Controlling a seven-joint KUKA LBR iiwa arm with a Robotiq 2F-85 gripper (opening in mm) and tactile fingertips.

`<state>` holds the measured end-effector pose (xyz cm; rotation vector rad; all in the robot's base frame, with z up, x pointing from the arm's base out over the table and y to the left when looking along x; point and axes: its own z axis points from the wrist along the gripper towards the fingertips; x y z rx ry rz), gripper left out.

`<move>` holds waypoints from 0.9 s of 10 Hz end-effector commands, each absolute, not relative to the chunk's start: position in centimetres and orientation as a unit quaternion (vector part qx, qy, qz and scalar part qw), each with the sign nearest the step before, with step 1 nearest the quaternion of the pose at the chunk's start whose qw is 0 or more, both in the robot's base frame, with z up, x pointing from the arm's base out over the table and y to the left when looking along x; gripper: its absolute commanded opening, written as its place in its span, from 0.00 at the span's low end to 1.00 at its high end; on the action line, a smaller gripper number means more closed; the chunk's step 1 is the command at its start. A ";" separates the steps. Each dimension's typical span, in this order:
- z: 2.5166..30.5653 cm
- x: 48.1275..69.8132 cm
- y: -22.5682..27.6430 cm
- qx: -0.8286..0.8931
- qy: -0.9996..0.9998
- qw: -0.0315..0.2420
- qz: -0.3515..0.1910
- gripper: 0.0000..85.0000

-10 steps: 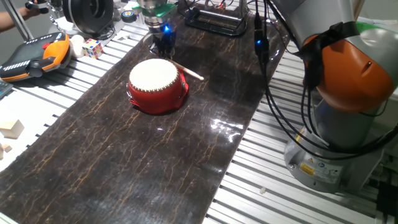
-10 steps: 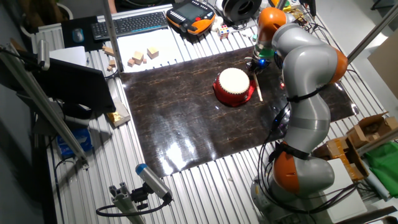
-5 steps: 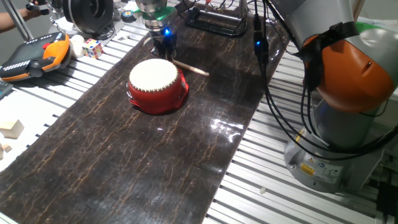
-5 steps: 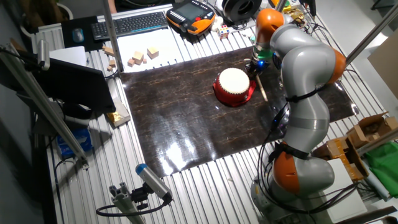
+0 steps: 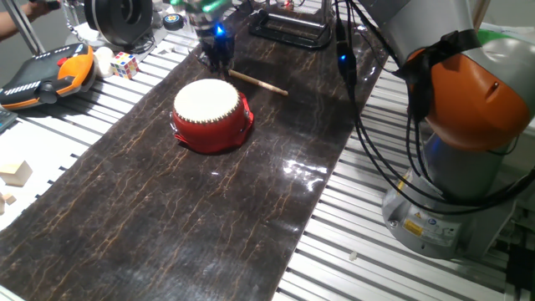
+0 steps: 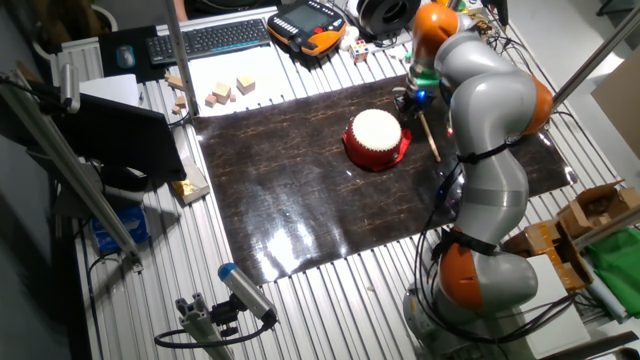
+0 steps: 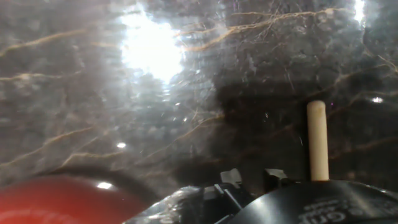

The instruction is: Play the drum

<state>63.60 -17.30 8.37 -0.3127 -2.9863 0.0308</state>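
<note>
Drum [image 5: 211, 113] sits mid-mat [image 5: 167, 217], skin up, ready for strike. Stick [image 5: 259, 82] just beyond its far-right rim, one end at gripper [image 5: 219, 57], apparently held as beater. Finger grip hidden: cannot tell.

A dark marbled mat [image 5: 209, 217] with thin gold veins covers the middle of my table [image 5: 351, 242], whose bare top is ribbed aluminium slats. On the mat, just below and in front of my pincer [image 5: 219, 57], sits the drum [image 5: 211, 113], red-bodied with a cream skin. A thin pale stick [image 5: 257, 81] lies flat on the mat right beside my pincer, apart from the drum; in my hand view it [image 7: 317, 140] runs straight away from me. Off the mat, far to one side of me, a Rubik's cube [image 5: 124, 63], an orange-and-black handset [image 5: 46, 73] and pale wooden blocks [image 5: 15, 173] rest on the slats.
</note>
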 end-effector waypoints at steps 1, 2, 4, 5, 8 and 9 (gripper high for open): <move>12.9 63.4 -16.8 -0.108 -0.991 0.074 0.010 0.19; 14.4 63.2 -16.3 -0.111 -0.991 0.079 0.007 0.15; 17.2 62.8 -15.4 -0.110 -0.990 0.091 -0.013 0.01; 18.9 62.5 -14.7 -0.109 -0.990 0.094 -0.015 0.01; 22.6 60.5 -11.2 -0.115 -0.989 0.088 -0.010 0.01; 23.5 59.7 -10.1 -0.116 -0.989 0.086 -0.010 0.01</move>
